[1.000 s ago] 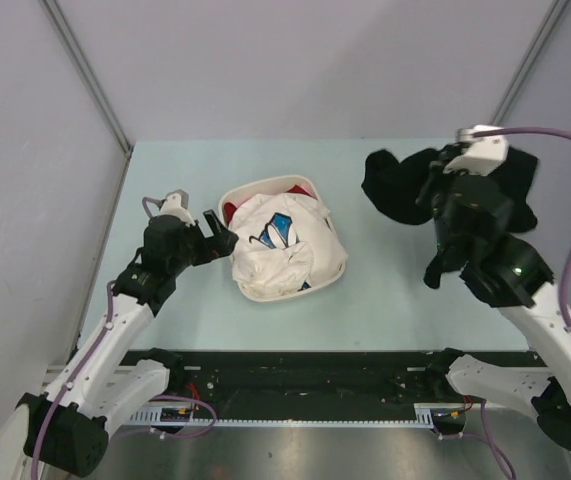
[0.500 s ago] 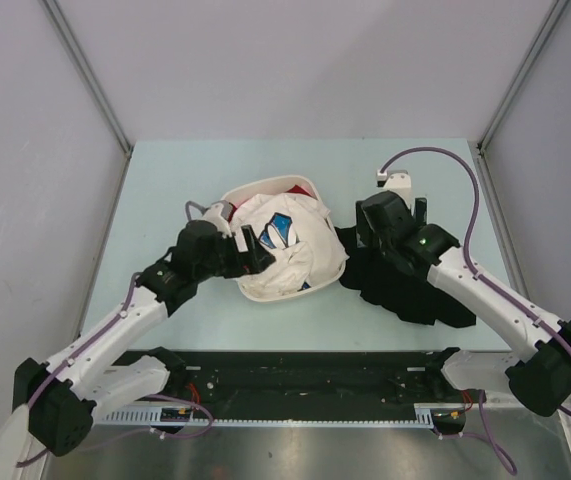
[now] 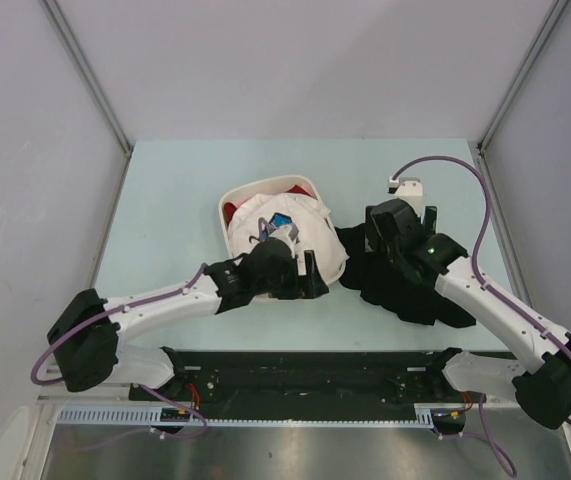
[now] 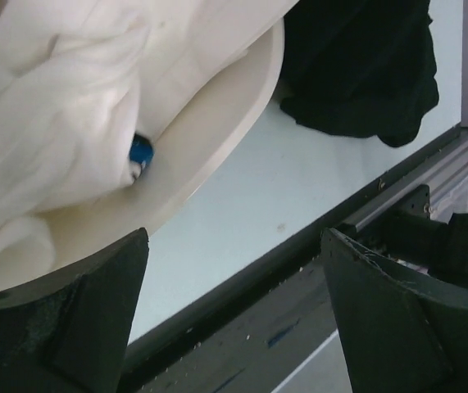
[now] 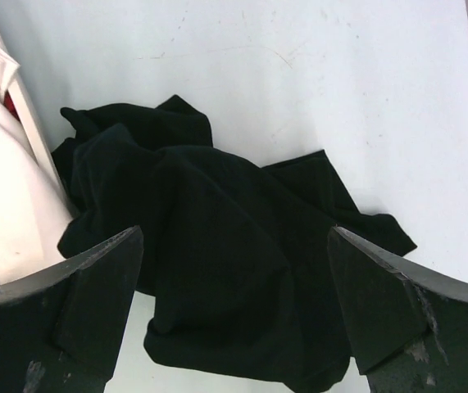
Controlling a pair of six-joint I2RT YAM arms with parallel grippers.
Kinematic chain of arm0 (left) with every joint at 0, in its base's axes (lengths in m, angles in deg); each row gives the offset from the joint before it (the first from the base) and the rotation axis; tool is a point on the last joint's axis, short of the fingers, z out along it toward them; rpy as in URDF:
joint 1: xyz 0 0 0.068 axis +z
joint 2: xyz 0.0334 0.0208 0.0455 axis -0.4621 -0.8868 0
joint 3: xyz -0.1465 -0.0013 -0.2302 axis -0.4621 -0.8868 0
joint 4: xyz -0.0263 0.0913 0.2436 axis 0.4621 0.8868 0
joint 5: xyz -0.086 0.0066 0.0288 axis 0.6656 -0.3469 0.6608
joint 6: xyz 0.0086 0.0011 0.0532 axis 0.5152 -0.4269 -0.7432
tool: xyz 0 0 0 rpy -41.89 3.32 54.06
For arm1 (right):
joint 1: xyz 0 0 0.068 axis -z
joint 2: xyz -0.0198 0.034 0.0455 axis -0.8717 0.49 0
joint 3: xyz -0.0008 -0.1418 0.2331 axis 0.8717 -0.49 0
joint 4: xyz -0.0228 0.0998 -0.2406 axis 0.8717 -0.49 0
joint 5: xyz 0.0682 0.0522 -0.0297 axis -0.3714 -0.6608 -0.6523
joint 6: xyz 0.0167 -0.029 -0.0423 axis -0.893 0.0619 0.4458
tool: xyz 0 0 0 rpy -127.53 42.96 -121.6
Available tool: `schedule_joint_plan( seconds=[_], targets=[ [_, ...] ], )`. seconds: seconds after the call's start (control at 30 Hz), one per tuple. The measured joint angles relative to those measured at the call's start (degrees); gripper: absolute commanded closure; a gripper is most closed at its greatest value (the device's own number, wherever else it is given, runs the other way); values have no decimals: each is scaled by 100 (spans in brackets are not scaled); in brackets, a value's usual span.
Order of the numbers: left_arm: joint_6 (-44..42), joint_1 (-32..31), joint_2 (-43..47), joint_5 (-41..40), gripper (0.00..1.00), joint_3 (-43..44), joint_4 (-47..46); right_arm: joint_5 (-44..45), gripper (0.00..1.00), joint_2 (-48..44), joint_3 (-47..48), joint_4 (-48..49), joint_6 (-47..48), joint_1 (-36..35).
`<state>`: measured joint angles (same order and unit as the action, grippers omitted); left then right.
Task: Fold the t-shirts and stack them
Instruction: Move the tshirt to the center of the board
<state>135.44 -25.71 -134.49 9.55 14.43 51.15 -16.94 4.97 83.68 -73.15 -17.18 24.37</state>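
Note:
A black t-shirt (image 3: 405, 290) lies crumpled on the table just right of the white basket (image 3: 265, 186). My right gripper (image 3: 380, 245) hovers over it, open and holding nothing; in the right wrist view the black t-shirt (image 5: 193, 188) fills the space below the right gripper (image 5: 234, 233). A white t-shirt (image 3: 290, 245) with blue print (image 3: 283, 222) is heaped in the basket over a red one (image 3: 230, 212). My left gripper (image 3: 307, 280) is open at the basket's near right rim. In the left wrist view, the left gripper (image 4: 234, 237) frames bare table beside the white t-shirt (image 4: 61, 106).
The table's front edge and black rail (image 4: 315, 270) run just below the left gripper. The basket rim (image 4: 217, 123) lies between the white heap and the black t-shirt (image 4: 356, 65). Grey walls close in the back and both sides.
The right gripper came down from the back right, opened and let the black t-shirt drop beside the basket. The left arm swung right along the basket's front.

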Motion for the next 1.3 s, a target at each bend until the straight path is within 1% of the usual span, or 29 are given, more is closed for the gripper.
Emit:
schedule_joint_plan(
  seconds=[0.13, 0.27, 0.5, 0.57, 0.63, 0.73, 0.8, 0.9, 1.07, 1.23, 1.27, 1.3],
  targets=[
    [-177, -203, -619, -380, 9, 608, -44, -44, 0, -227, -155, -4, -50, 66],
    [-474, -278, -1239, -649, 10, 1084, -87, -133, 0, -407, -166, 2, -101, 92],
    [-909, -291, -2044, -782, 9, 1423, -195, -216, 0, -483, -223, 4, -120, 92],
    [-964, -293, -2221, -850, 10, 1646, -129, -245, 0, -505, -256, 4, -131, 92],
    [-1010, -295, -2430, -929, 10, 2031, -13, -249, 0, -511, -264, 4, -142, 92],
    [-1082, -299, -2916, -1067, 10, 2935, 170, -262, 0, -544, -291, 4, -142, 92],
    [-1106, -302, -3191, -1123, 11, 3381, 243, -264, 0, -568, -306, 4, -144, 92],
    [-1108, -302, -3526, -1182, 12, 3814, 424, -282, 0, -603, -332, 4, -144, 96],
    [-1108, -302, -3901, -1266, 16, 3954, 892, -326, 0, -654, -352, 4, -142, 105],
    [-1106, -304, -3936, -1458, 18, 3941, 1296, -374, 0, -682, -356, 15, -142, 114],
    [-1106, -306, -3921, -1497, 20, 3912, 1335, -378, 0, -682, -356, 24, -142, 118],
    [-1110, -308, -3893, -1534, 25, 3860, 1368, -396, 1, -680, -356, 33, -142, 127]
  ],
)
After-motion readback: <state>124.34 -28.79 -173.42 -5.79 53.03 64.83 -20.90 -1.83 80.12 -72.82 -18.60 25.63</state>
